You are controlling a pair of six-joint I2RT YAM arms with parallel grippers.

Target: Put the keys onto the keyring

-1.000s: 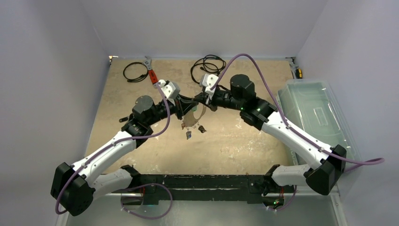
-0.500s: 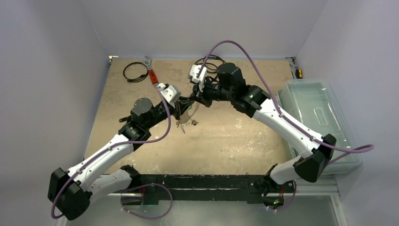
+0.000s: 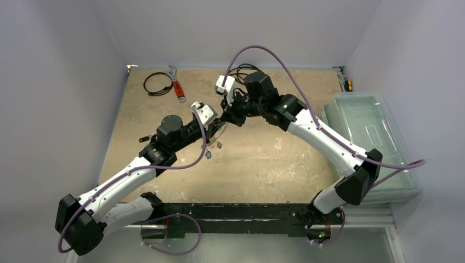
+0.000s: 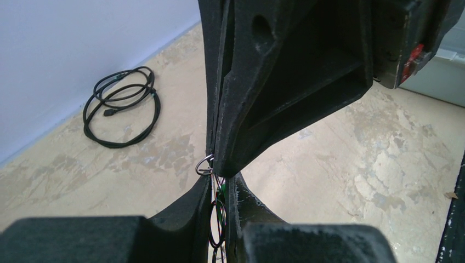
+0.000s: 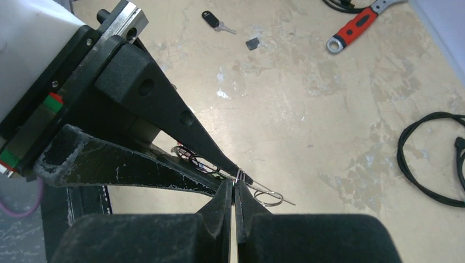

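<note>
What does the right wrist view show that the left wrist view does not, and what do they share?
Only the right wrist view: the red-handled wrench and a loose dark-tagged key on the table. Only the left wrist view: a black cable coil seen whole. Both: the left gripper and right gripper meeting tip to tip, pinched on thin wire rings.

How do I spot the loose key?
On the beige tabletop, look just left of the left arm. The tiny silver key with a black oblong plastic tag lies there; its metal blade distinguishes it from the dark scrap beside it.
</note>
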